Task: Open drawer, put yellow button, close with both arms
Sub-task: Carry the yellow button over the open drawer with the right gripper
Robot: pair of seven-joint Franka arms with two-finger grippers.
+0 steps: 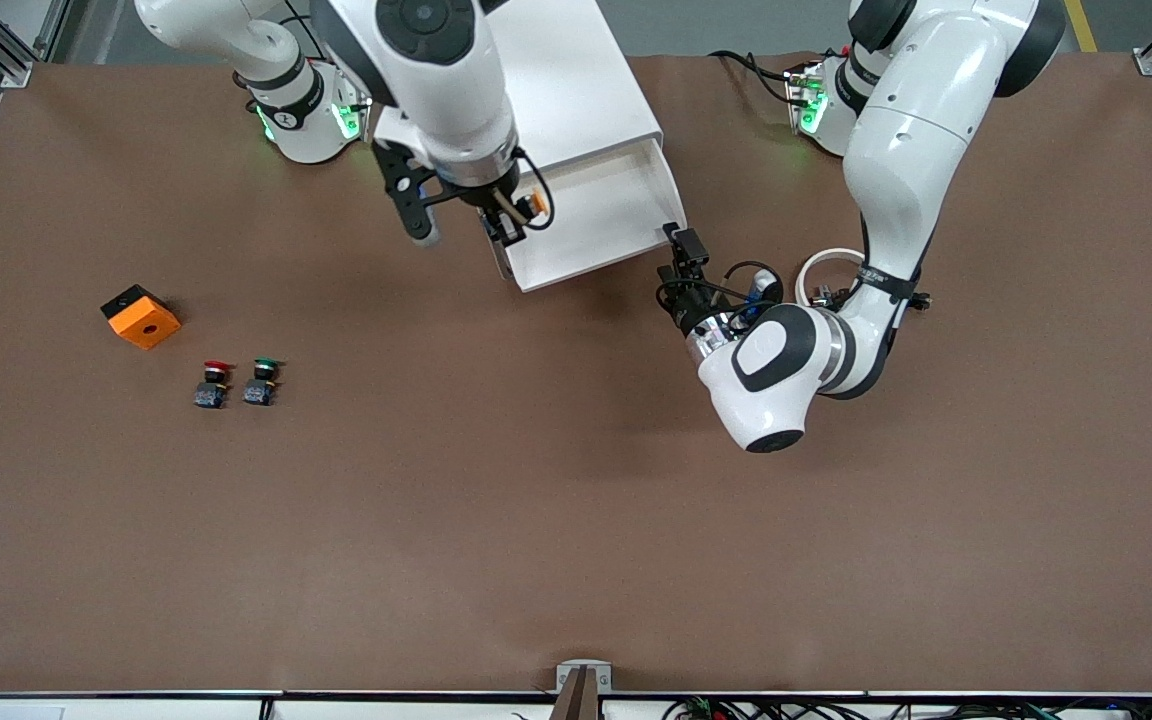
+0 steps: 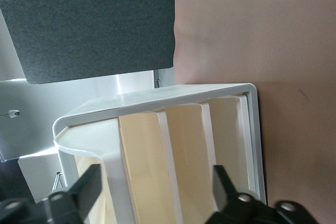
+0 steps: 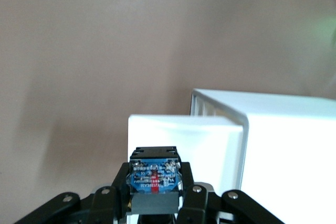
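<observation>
With the drawer (image 1: 601, 215) pulled out at the table's cabinet edge and your left gripper (image 1: 678, 262) spread wide beside its corner, lower your right gripper (image 1: 514, 222) (clamped on the yellow button (image 1: 534, 203)) well inside the tray before letting go.

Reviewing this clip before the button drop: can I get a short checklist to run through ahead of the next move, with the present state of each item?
1. Drawer pulled out of the cabinet: ok.
2. Yellow button held in the right gripper, fingers shut on it: ok.
3. Button over the open drawer tray, near its edge toward the right arm's end: ok, but only just.
4. Left gripper open and let go of the drawer front: ok; it sits at the drawer's corner.
5. Drawer tray free where the button would land: cannot tell, partly hidden by the right arm.
6. Red button and green button untouched on the table: ok.
</observation>
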